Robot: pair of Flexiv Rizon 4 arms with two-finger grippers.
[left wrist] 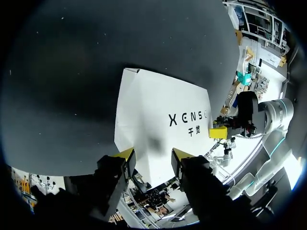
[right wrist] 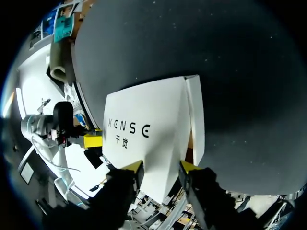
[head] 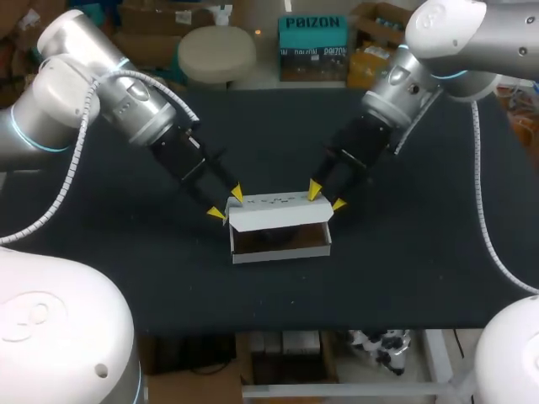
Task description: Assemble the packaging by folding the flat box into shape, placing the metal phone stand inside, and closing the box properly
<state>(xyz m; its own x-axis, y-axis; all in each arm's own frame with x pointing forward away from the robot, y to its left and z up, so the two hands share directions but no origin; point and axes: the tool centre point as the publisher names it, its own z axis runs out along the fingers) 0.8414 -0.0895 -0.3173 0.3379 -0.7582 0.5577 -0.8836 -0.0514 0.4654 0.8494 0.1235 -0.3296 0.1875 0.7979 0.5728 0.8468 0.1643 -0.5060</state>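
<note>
My left hand [head: 227, 204] is down at the box's left rear corner, coming in from the left over the black worktop [head: 421, 252]. Its fingers are spread apart and grip nothing. In the left wrist view [left wrist: 153, 155] the end of the white lid [left wrist: 158, 120] lies in the gap between the yellow tips, and I cannot tell whether either tip touches it.

The box [head: 282, 255] sits in the middle of the worktop, white outside and dark brown within. Its lid [head: 278, 212] leans forward from the rear wall over the opening, not yet down, so the front of the inside shows. Something dark lies in there, but I cannot make out what it is.

My right hand [head: 327, 196] is at the box's right rear corner, fingers likewise apart and holding nothing. In the right wrist view [right wrist: 160, 167] the lid's [right wrist: 144, 129] other end lies between the tips, with a narrow side flap [right wrist: 195, 120] just beside it.
</note>
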